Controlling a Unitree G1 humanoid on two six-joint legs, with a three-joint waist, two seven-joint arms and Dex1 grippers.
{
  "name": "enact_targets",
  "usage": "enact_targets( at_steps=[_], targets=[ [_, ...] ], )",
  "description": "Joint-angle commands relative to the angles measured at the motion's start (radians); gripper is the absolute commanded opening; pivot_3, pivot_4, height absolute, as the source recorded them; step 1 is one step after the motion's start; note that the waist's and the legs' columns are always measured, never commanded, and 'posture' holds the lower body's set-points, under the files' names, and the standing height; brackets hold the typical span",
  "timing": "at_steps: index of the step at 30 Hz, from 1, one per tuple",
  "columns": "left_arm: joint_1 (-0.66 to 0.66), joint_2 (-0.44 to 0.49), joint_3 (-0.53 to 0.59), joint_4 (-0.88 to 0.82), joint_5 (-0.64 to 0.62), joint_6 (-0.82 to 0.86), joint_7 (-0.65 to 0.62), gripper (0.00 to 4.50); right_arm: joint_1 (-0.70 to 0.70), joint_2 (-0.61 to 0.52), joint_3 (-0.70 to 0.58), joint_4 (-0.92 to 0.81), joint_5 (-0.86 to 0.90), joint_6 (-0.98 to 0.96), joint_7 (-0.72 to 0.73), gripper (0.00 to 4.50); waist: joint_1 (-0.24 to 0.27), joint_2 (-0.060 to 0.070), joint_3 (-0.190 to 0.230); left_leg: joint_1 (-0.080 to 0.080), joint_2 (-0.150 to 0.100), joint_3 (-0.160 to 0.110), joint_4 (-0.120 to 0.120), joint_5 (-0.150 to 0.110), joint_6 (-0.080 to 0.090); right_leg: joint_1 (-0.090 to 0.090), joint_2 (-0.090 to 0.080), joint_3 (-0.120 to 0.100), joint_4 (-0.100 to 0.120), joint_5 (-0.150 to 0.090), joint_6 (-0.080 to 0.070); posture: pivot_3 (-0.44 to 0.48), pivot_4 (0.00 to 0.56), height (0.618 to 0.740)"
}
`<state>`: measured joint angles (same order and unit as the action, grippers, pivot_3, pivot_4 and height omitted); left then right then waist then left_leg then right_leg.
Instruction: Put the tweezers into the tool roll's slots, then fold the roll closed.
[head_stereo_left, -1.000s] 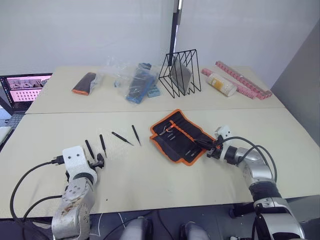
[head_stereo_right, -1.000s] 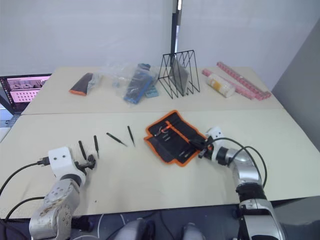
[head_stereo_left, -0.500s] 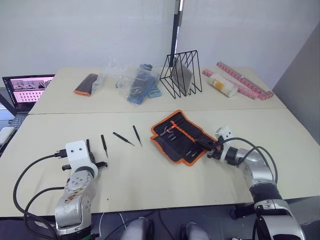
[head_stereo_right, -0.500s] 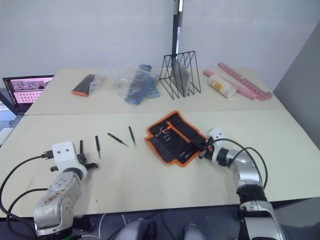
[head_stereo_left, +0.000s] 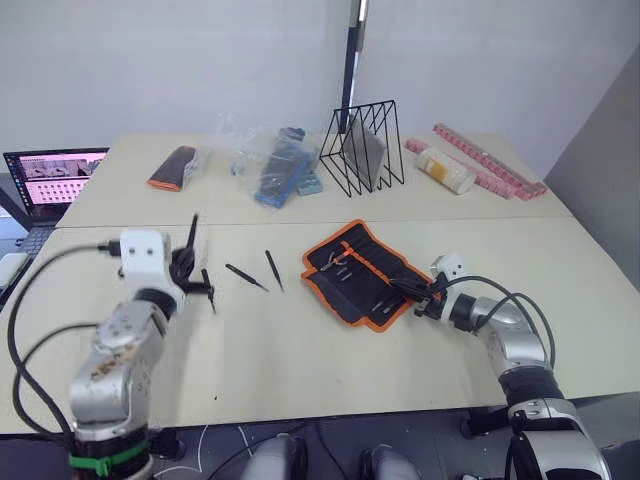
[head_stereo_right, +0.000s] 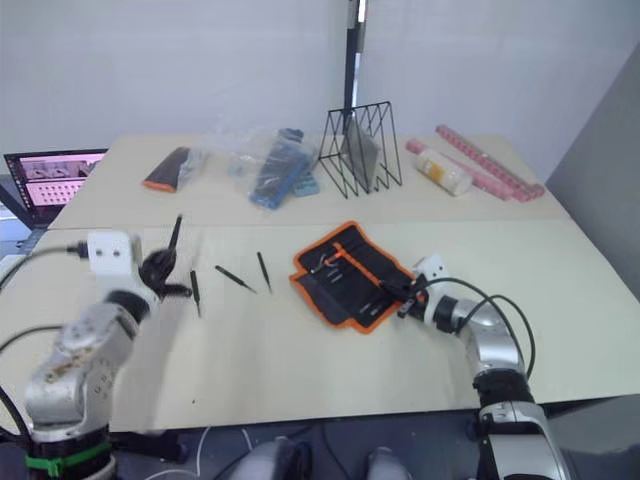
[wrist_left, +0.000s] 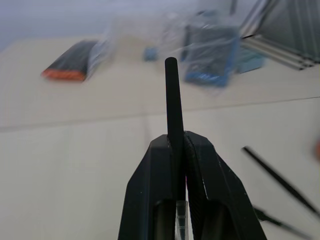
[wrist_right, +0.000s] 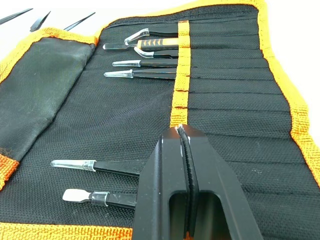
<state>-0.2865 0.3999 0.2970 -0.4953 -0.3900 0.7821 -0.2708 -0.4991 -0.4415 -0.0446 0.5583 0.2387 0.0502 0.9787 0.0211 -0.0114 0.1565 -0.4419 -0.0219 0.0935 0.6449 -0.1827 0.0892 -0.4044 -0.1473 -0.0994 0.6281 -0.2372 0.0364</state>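
Note:
My left gripper is shut on one of the black tweezers, which sticks up from between the fingers above the table's left side. Three more tweezers lie on the table just right of it. The tool roll lies open at mid-table, black with orange binding, with several tools in its slots. My right gripper is shut at the roll's near right edge, its tips over the orange centre band, nothing between them.
A black wire rack stands at the back, with plastic bags of blue items and a black-and-orange pouch to its left. A bottle and pink strips lie back right. A laptop sits at far left.
My left gripper closed on a tweezer near the table's front left and lifted it up and farther back. The right arm and the roll have not moved.

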Motion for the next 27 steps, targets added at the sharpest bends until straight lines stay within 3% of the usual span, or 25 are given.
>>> enact_targets(
  at_steps=[1, 4, 7, 10, 13, 17, 27],
  targets=[
    [-0.098, 0.068, -0.077, 0.0, -0.083, 0.038, -0.131, 0.01, 0.029, 0.006, 0.016, 0.019, -0.021, 0.001, -0.014, 0.0, -0.001, -0.001, 0.0, 0.0, 0.0, 0.0, 0.0, 0.0, 0.0, 0.0, 0.0, 0.0, 0.0, 0.0, 0.0, 0.0, 0.15, 0.704],
    [-0.218, 0.083, -0.173, 0.069, -0.138, 0.131, -0.198, 0.01, 0.031, 0.01, 0.016, 0.023, -0.023, -0.003, -0.022, 0.0, 0.001, -0.001, 0.0, 0.0, 0.0, 0.0, 0.0, 0.001, -0.001, 0.0, 0.001, -0.001, 0.0, 0.0, 0.0, 0.0, 0.15, 0.704],
    [-0.306, 0.122, -0.369, 0.133, -0.087, 0.171, -0.281, 0.01, 0.031, 0.013, 0.02, 0.026, -0.025, -0.007, -0.03, 0.0, -0.004, -0.001, 0.0, 0.0, 0.0, 0.001, 0.0, 0.001, -0.001, 0.001, 0.002, -0.001, 0.0, 0.0, 0.001, 0.0, 0.15, 0.704],
    [-0.434, 0.038, -0.454, 0.262, -0.077, 0.273, -0.24, 0.01, 0.036, 0.015, 0.021, 0.02, -0.027, -0.01, -0.04, 0.0, -0.002, -0.001, 0.001, 0.0, -0.001, 0.001, 0.0, 0.001, -0.001, 0.002, 0.006, 0.0, 0.001, 0.0, 0.001, 0.0, 0.15, 0.704],
    [-0.508, -0.012, -0.546, 0.324, -0.02, 0.26, -0.235, 0.01, 0.042, 0.015, 0.021, 0.01, -0.027, -0.009, -0.048, 0.0, -0.007, -0.003, 0.001, 0.0, 0.0, 0.001, 0.001, 0.001, 0.0, 0.003, 0.007, 0.002, 0.001, 0.0, 0.001, 0.0, 0.15, 0.704],
    [-0.589, -0.016, -0.694, 0.443, 0.064, 0.224, -0.303, 0.01, 0.053, 0.016, 0.019, -0.009, -0.025, -0.004, -0.062, 0.0, -0.009, -0.003, 0.001, 0.0, 0.001, 0.001, 0.0, 0.001, 0.0, 0.005, 0.004, 0.002, 0.002, 0.0, 0.001, 0.0, 0.15, 0.704],
    [-0.639, -0.096, -0.677, 0.588, 0.104, 0.271, -0.292, 0.01, 0.082, 0.015, 0.015, -0.068, -0.016, 0.016, -0.088, 0.0, -0.007, -0.003, 0.002, 0.0, 0.0, 0.001, 0.0, 0.001, 0.0, 0.001, 0.0, 0.002, 0.001, 0.0, 0.001, 0.0, 0.15, 0.704]
  ],
)
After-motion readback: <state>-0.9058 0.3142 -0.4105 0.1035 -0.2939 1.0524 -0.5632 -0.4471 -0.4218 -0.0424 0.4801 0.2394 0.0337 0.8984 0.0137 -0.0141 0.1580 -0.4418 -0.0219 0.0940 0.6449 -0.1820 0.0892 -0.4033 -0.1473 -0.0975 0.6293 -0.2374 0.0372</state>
